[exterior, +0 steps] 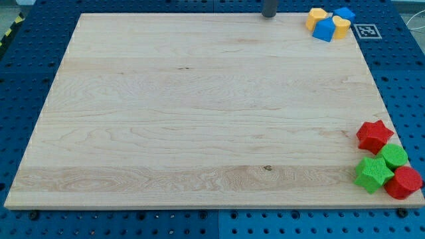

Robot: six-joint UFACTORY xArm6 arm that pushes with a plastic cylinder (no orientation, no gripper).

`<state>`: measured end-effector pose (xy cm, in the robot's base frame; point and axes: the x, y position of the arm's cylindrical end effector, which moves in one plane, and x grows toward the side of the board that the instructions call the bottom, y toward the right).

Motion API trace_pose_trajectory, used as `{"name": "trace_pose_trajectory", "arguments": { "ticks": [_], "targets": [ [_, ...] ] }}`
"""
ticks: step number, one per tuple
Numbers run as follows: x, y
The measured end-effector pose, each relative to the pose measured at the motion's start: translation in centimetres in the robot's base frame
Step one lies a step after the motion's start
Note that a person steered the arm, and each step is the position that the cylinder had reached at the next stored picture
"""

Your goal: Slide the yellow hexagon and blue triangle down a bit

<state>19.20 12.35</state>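
Note:
The yellow hexagon (pixel 316 17) and the blue triangle (pixel 325 30) sit touching each other at the board's top right corner. A second yellow block (pixel 341 26) and a second blue block (pixel 344 12) are packed against them on the right. My tip (pixel 269 16) is at the top edge of the wooden board (pixel 199 113), to the left of this cluster and apart from it. Only the rod's lower end shows.
At the board's lower right edge are a red star (pixel 374 136), a green block (pixel 395 156), a green star (pixel 373 174) and a red block (pixel 404 182), close together. A black-and-white marker (pixel 366 30) lies beside the top right corner.

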Motion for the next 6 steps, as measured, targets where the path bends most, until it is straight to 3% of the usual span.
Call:
{"name": "trace_pose_trajectory", "arguments": {
  "ticks": [6],
  "targets": [
    [-0.1,7.9]
  ]
}}
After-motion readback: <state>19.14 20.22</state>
